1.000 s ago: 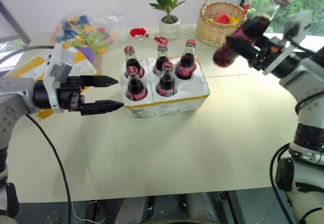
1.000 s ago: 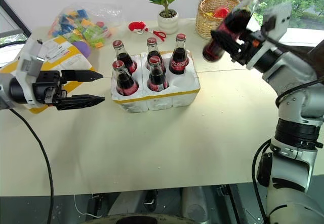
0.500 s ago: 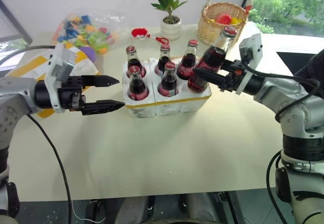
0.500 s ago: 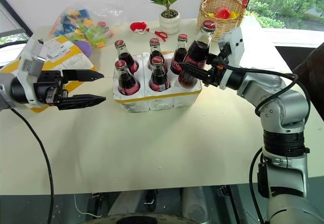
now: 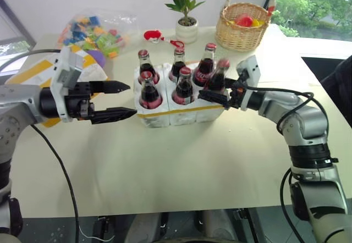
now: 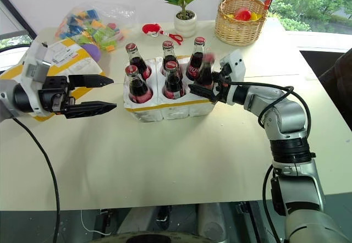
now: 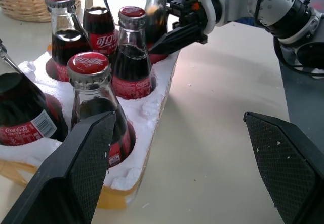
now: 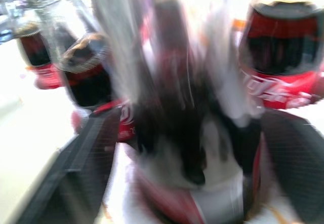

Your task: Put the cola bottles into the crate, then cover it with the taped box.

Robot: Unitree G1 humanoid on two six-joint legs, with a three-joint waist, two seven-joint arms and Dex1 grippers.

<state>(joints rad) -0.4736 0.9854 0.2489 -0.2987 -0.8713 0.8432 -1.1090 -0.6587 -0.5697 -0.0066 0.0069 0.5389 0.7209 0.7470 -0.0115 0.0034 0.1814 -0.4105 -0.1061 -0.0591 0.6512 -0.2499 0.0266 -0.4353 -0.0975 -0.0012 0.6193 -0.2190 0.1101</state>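
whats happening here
A humanoid robot is loading cola bottles into a white styrofoam crate on a table. Its right gripper is at the sixth bottle, which stands in the crate's near right well; five others already sit in theirs. The picture blurs there, but the gripper is opening and letting go. The left gripper hangs open and empty beside the crate's other end. The taped box lies behind the left arm, not yet used as a cover.

1. Six cola bottles (image 5: 149,90) stand in the crate (image 5: 181,111) at mid-table;
2. taped box (image 5: 41,72) left of it; toy bag (image 5: 93,31) behind that;
3. potted plant (image 5: 184,12) and wicker basket (image 5: 242,26) behind the crate.
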